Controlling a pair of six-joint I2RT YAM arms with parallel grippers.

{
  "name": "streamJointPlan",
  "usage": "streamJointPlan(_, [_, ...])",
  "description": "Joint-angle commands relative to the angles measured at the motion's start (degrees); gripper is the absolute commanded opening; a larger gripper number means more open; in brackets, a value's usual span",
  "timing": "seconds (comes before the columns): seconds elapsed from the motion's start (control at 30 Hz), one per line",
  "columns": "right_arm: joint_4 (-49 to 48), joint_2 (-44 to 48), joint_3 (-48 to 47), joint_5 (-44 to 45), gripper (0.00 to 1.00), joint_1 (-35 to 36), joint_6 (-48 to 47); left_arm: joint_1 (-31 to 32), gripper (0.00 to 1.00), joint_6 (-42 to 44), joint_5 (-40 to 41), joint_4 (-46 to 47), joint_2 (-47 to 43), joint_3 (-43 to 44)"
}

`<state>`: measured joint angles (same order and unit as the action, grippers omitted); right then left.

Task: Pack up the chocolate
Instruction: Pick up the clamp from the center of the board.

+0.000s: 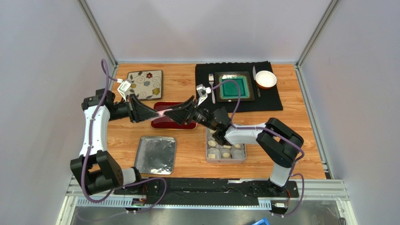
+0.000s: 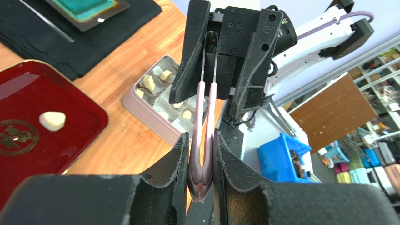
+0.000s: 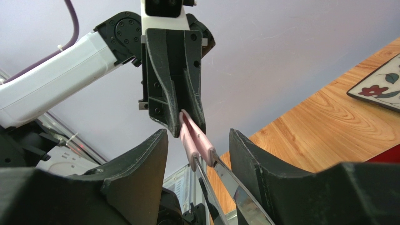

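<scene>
Pink-tipped metal tongs (image 1: 162, 111) hang in the air between my two grippers, above the red tray (image 1: 162, 125). My left gripper (image 2: 201, 140) is shut on the tongs' pink tips. My right gripper (image 3: 197, 140) faces it, jaws closed on the tongs' metal arms (image 3: 234, 187). One cream chocolate (image 2: 52, 120) lies on the red tray (image 2: 28, 93). Several more chocolates (image 1: 212, 143) sit in white paper cups inside the silver tin (image 1: 226, 161) under my right arm.
The tin's flat lid (image 1: 156, 154) lies at the front left. A floral plate (image 1: 145, 84) is at the back left. A black mat (image 1: 277, 101) holds a teal plate (image 1: 237, 86), a fork (image 1: 211, 84) and a white bowl (image 1: 265, 78).
</scene>
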<state>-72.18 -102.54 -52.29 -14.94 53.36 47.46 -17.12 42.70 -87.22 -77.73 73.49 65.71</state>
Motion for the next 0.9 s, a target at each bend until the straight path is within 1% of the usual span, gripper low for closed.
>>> streamJointPlan(0.0, [-5.53, 6.47, 0.35, -1.5, 0.0, -0.89, -4.48, -0.89, 0.0, 1.16, -13.94, -7.43, 0.86, 1.17])
streamJointPlan(0.07, [-3.94, 7.53, 0.18, -1.49, 0.01, -0.89, -4.48, -0.98, 0.0, 1.25, -14.03, -7.43, 0.86, 1.17])
streamJointPlan(0.1, [-2.28, 7.88, 0.09, -1.84, 0.09, -0.89, -4.83, -1.07, 0.0, 1.33, -14.12, -7.43, 0.95, 1.17])
streamJointPlan(0.17, [-0.86, 8.5, -0.18, -1.67, 0.11, -0.81, -5.71, -1.07, 0.0, 1.07, -14.03, -7.43, 1.13, 1.17])
streamJointPlan(0.23, [0.64, 9.2, -0.09, -1.15, 0.0, -0.72, -6.06, -1.15, 0.0, 1.16, -13.94, -7.34, 1.04, 1.17])
streamJointPlan(0.4, [4.15, 10.69, -0.18, -1.41, 0.0, -0.63, -6.15, -2.29, 0.0, 1.34, -13.94, -7.34, 1.13, 1.17])
streamJointPlan(0.47, [4.33, 12.27, 0.87, -0.01, 0.0, -0.72, -7.12, -2.82, 0.0, 1.07, -14.03, -7.34, 1.21, 1.0])
streamJointPlan(0.53, [4.68, 13.68, 1.93, 1.22, 0.02, -0.8, -8.17, -3.18, 0.0, 0.98, -13.94, -7.34, 0.86, 0.82])
streamJointPlan(0.57, [5.12, 14.03, 1.93, 1.4, 0.06, -0.81, -8.52, -3.18, 0.0, 1.16, -14.03, -7.26, 0.77, 0.65])
streamJointPlan(0.6, [5.21, 14.12, 1.84, 1.32, 0.2, -0.81, -8.87, -3.26, 0.0, 1.07, -14.03, -7.34, 0.34, 0.47])
streamJointPlan(0.63, [5.04, 14.12, 1.93, 1.84, 0.27, -0.81, -8.79, -3.18, 0.0, 1.16, -14.03, -7.34, 0.33, 0.47])
streamJointPlan(0.7, [3.03, 13.77, 2.19, 2.11, 0.32, -0.72, -8.53, -3.27, 0.0, 0.99, -14.03, -7.34, 0.16, 0.38])
streamJointPlan(0.8, [1.26, 13.25, 2.28, 2.63, 0.33, -0.72, -7.74, -3.44, 0.0, 0.9, -14.03, -7.34, -0.28, 0.29])
streamJointPlan(0.87, [0.47, 13.16, 2.72, 2.9, 0.36, -0.81, -7.39, -3.62, 0.0, 0.63, -14.03, -7.34, -0.46, 0.29])
